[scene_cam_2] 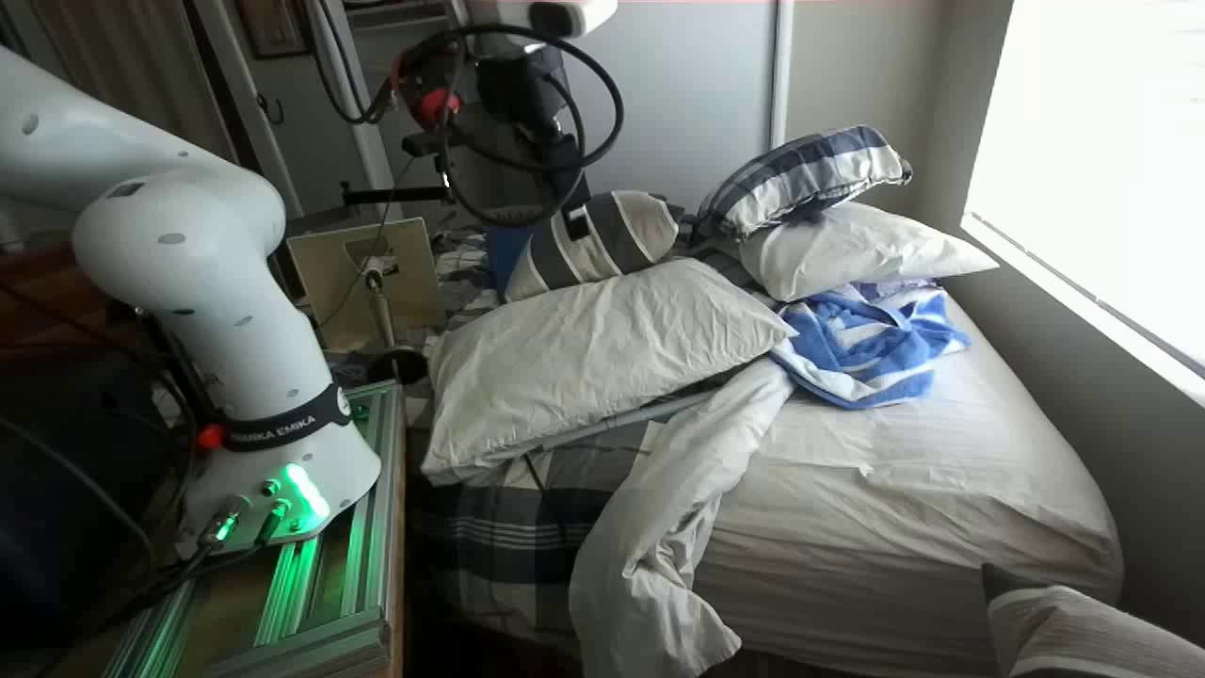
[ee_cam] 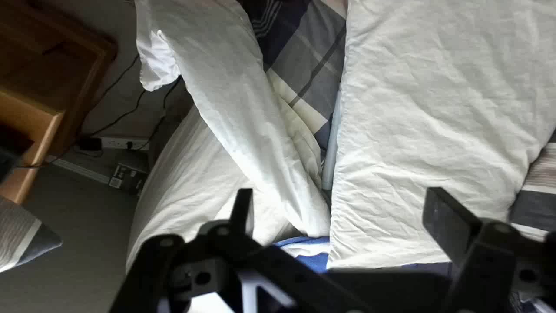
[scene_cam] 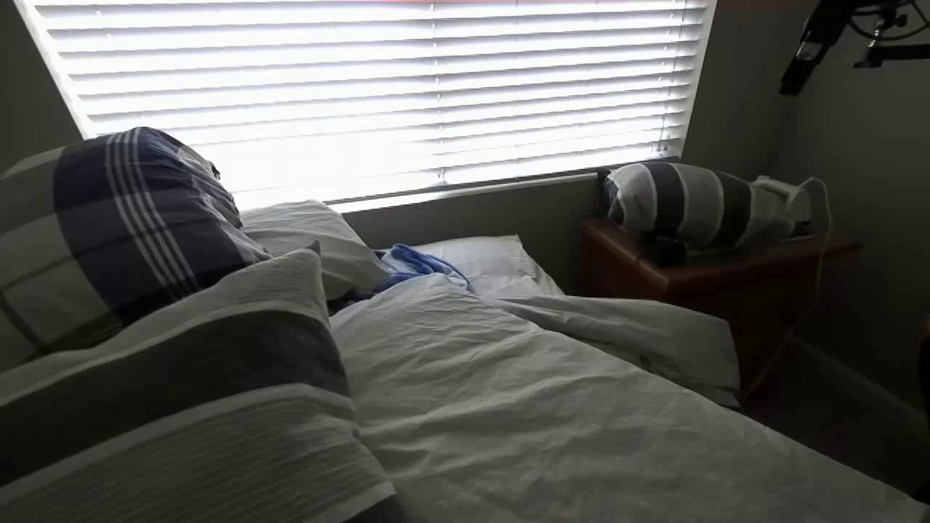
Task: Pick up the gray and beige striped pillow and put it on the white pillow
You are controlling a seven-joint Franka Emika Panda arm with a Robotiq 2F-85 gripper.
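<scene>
Gray and beige, the striped cloth pillow (ee_cam: 537, 202) lies right of my wide-spread, empty black fingers (ee_cam: 449, 224) in the wrist view, just past the rumpled white rectangular cloth pillow (ee_cam: 434, 126).

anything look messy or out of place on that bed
Yes, in an exterior view: the blue-and-white cloth lies crumpled rather than folded on the bed, and white bedding trails bunched over its edge, so it looks unmade.

The rumpled white cloth pillow (ee_cam: 434, 108) lies open from above. In an exterior view it blocks the gray and beige striped pillow (scene_cam_2: 607, 252) from the front; the navy-and-white plaid pillow (scene_cam_2: 800, 179) crowds one end.
</scene>
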